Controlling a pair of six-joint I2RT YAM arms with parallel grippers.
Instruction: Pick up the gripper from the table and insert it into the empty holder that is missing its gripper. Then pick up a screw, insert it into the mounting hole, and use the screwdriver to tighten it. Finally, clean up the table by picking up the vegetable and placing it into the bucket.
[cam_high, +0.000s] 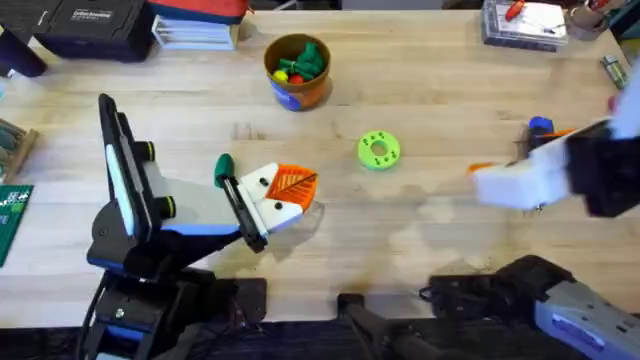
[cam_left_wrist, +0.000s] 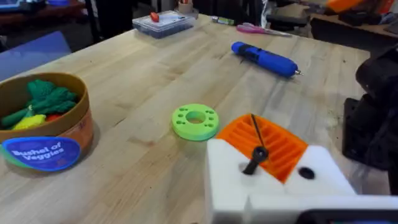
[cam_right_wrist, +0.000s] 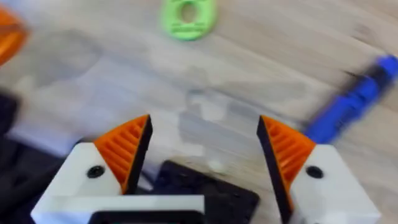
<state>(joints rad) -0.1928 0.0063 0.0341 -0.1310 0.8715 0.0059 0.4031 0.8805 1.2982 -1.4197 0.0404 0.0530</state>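
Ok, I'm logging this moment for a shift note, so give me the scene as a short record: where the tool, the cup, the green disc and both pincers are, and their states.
screwdriver: blue, lying flat on the table, on the right side, nothing holding it
bucket: upright at the far middle, toy vegetables inside
green disc: flat on the table, between bucket and screwdriver, apart from both
left pincer: low over the table, near the middle, fingers shut, holding nothing
right pincer: open, empty, screwdriver lying ahead to one side
table: light wood
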